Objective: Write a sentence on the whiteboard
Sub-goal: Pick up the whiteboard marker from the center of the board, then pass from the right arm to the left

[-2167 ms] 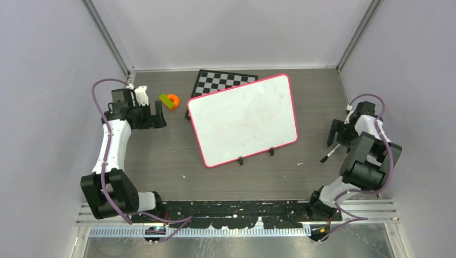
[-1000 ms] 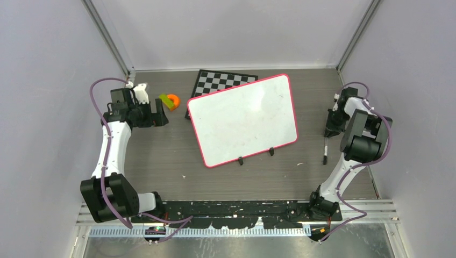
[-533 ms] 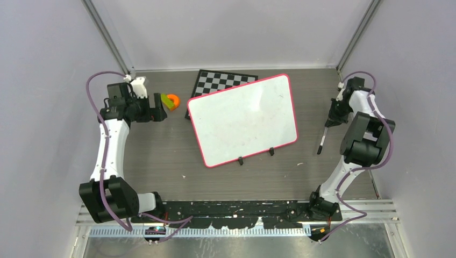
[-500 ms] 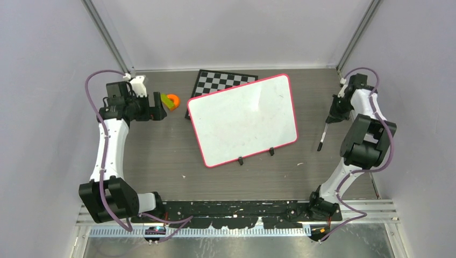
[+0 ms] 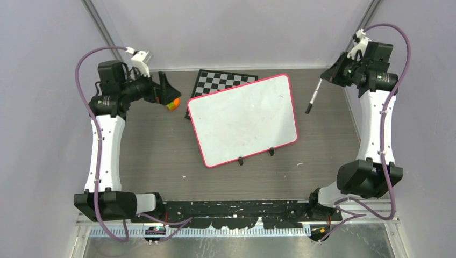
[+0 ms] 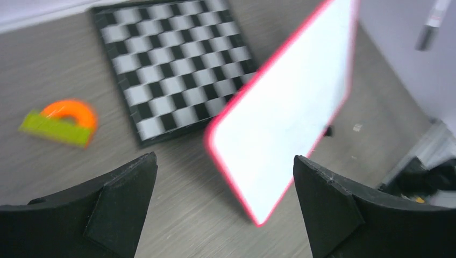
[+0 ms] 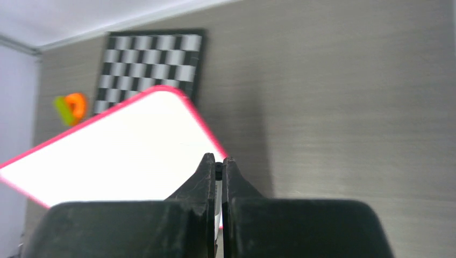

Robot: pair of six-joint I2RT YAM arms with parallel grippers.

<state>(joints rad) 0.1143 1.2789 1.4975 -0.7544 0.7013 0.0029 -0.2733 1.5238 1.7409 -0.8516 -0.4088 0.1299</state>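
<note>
Two arms flank the work. On the left, the left gripper [image 6: 224, 161] hangs above the grey wood-grain table [image 5: 156, 156], its black fingers spread fully with nothing between them; I judge it is moving up, out of the writing arm's way. Just beneath it lie a small orange ring and green block [image 5: 171, 103]. Next comes the black-and-white checkerboard [image 5: 220, 81], its near edge covered by a corner of the large white whiteboard with a thin pink-red frame [image 5: 242, 121]. That board lies askew mid-table, two black clips [image 5: 240, 160] on its near edge and no sentence on it yet. On the right, the right gripper [image 5: 329, 75] hangs beyond the board's far right corner, jaws clamped on a thin pale marker pen with a dark tip [image 5: 313, 99]. The pen points down towards the board, probably poised for the first stroke; nothing stands between tip and board
</note>
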